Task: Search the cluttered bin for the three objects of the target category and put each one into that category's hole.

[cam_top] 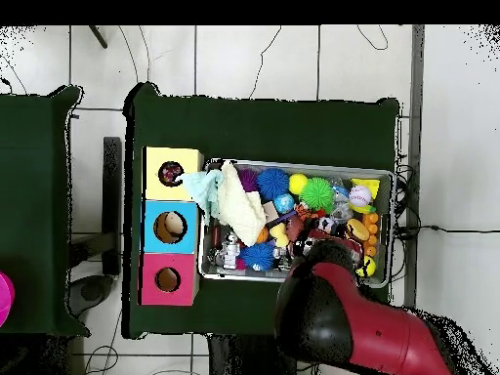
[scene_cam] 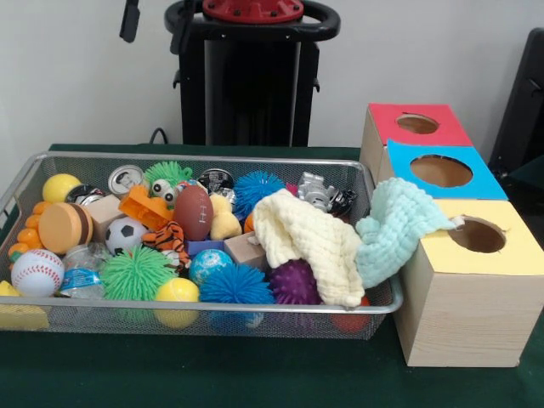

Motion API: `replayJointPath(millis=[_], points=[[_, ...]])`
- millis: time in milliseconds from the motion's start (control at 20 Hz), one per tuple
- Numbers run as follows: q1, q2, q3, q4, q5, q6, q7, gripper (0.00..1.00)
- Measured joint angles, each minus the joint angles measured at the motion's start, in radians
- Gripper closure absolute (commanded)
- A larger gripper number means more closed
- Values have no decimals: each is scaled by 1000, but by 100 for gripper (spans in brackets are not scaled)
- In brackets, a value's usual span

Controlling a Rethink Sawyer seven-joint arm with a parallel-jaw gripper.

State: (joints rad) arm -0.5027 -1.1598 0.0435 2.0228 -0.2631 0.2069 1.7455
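A wire mesh bin (scene_cam: 34, 160) (cam_top: 383, 176) holds many toys: a soccer ball (scene_cam: 125, 233), a brown football (scene_cam: 193, 212), a baseball (scene_cam: 36, 272), spiky balls in green (scene_cam: 136, 274), blue (scene_cam: 236, 285) and purple (scene_cam: 295, 280), and wooden blocks. A cream cloth (scene_cam: 310, 246) (cam_top: 237, 200) lies over the right part. A mint cloth (scene_cam: 393, 228) (cam_top: 203, 184) hangs over the bin's edge onto the yellow box. My gripper (scene_cam: 155, 30) shows only as two dark tips at the top edge, high above the bin, open with nothing between them. In the overhead view my red arm (cam_top: 352, 317) hides it.
Three wooden boxes stand in a row beside the bin, each with a round hole on top: yellow (scene_cam: 518, 255) (cam_top: 156, 158), blue (scene_cam: 489, 187) (cam_top: 151, 210) and red (scene_cam: 450, 129) (cam_top: 151, 264). The green table (scene_cam: 255, 374) (cam_top: 273, 127) ends close round them.
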Motion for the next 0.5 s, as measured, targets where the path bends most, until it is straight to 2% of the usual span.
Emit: replayJointPath(millis=[150,250,400,500], points=[[-47,2,67,2,0,2,0,0],[-110,9,157,4,3,2,0,0],[-158,26,228,4,2,2,0,0],[-164,44,243,2,-3,2,0,0]])
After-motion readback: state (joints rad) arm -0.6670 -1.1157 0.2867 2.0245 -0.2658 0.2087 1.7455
